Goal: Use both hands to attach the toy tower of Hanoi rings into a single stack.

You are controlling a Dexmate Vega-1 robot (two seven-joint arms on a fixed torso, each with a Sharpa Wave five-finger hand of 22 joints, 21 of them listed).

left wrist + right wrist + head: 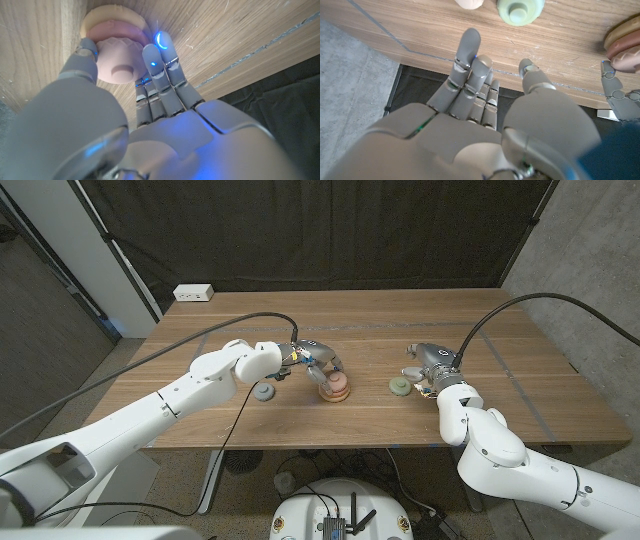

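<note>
A pink ring sits on a wider cream ring near the table's middle. My left hand reaches over this stack; in the left wrist view its thumb and fingertips pinch the pink ring from both sides, above the cream ring. A grey-blue ring lies to the left of the stack. To the right lies a green ring, with a small cream piece beside it. My right hand stands just right of the green ring, fingers apart, holding nothing.
A white power strip lies at the table's far left corner. Thin blue lines mark the wooden table on its right side. Black cables arc over both arms. A dark curtain hangs behind the table.
</note>
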